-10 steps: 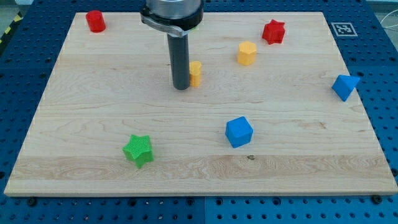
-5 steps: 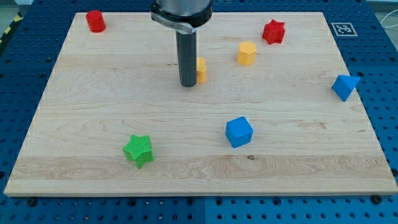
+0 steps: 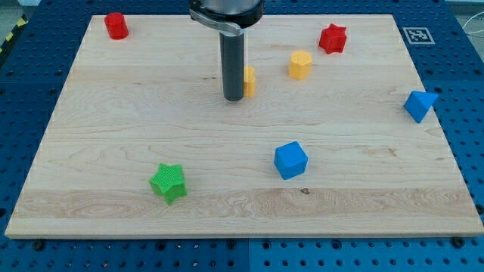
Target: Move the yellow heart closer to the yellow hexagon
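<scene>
The yellow heart (image 3: 249, 79) lies on the wooden board, upper middle of the view, mostly hidden behind my rod. My tip (image 3: 233, 98) rests on the board right against the heart's left side. The yellow hexagon (image 3: 300, 65) stands to the heart's right and slightly higher in the view, a short gap away.
A red block (image 3: 116, 25) sits at the top left and a red star (image 3: 333, 38) at the top right. A blue block (image 3: 419, 106) is near the right edge. A blue cube (image 3: 290, 160) and a green star (image 3: 168, 183) lie lower down.
My tip has slid to the view's right and slightly up, pushing the yellow heart the same way, nearer the yellow hexagon. The other blocks have not moved.
</scene>
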